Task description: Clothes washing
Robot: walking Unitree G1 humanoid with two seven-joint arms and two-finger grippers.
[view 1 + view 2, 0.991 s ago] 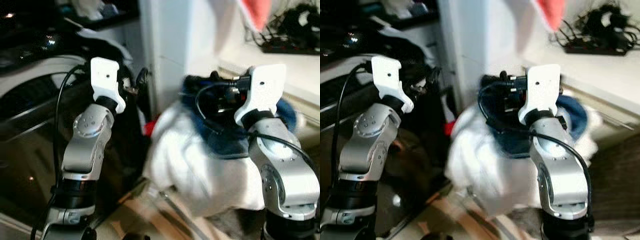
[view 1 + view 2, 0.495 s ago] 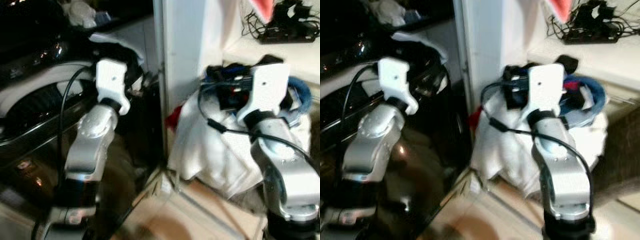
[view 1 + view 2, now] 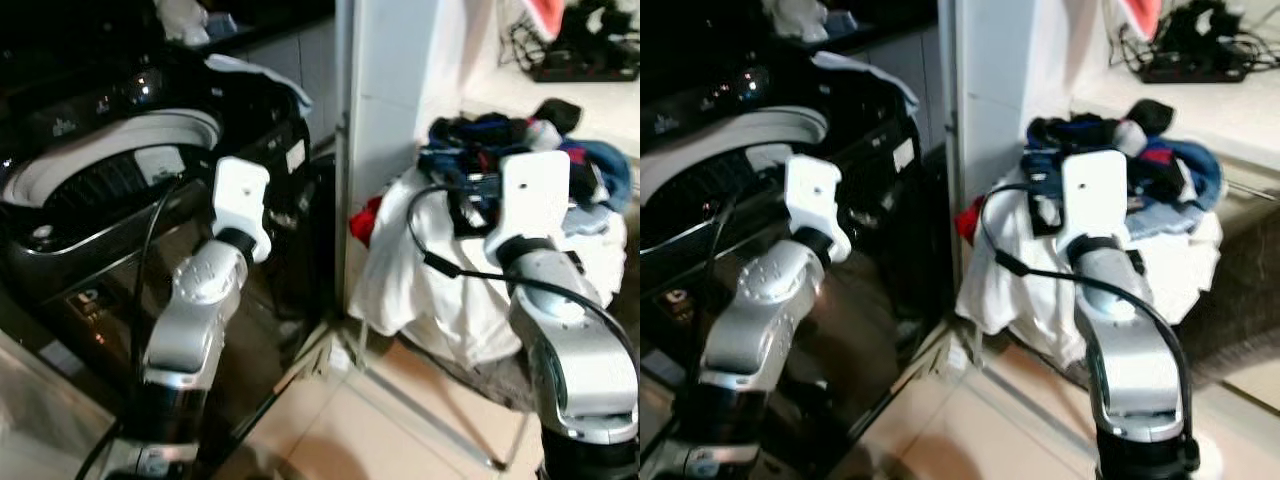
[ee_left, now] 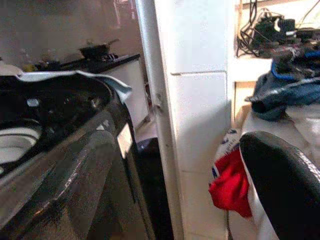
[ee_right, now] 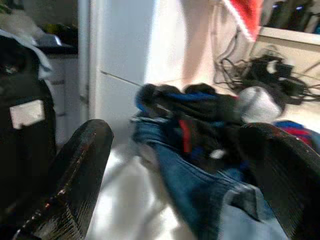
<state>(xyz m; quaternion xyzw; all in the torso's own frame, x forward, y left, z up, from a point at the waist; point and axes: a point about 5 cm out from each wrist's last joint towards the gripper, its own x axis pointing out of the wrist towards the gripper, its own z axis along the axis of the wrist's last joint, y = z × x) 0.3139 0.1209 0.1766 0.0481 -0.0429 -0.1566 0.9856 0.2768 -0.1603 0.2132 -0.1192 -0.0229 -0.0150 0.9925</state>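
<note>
Facing a heap of clothes [image 3: 520, 150] piled on a white-draped basket [image 3: 450, 290] at right, beside a white pillar [image 3: 385, 90]. Right gripper [image 5: 180, 165] raised just before the heap, fingers [image 5: 75, 165] spread wide apart, nothing between them; dark blue and denim garments straight ahead, near but not touching. Red garment [image 4: 231, 187] wedged low between pillar and basket's white cloth. Left gripper [image 3: 240, 195] raised at left, in front of the black washing machine [image 3: 120, 200]; one black finger [image 4: 285, 185] visible in wrist view, open or closed cannot be told. Machine's top opening with white rim [image 3: 100, 150] at left; light cloth [image 3: 265, 75] draped over its rear edge. Beige tiled floor [image 3: 360, 430] below. Tangle of black cables [image 3: 580, 45] on white counter behind the heap.
</note>
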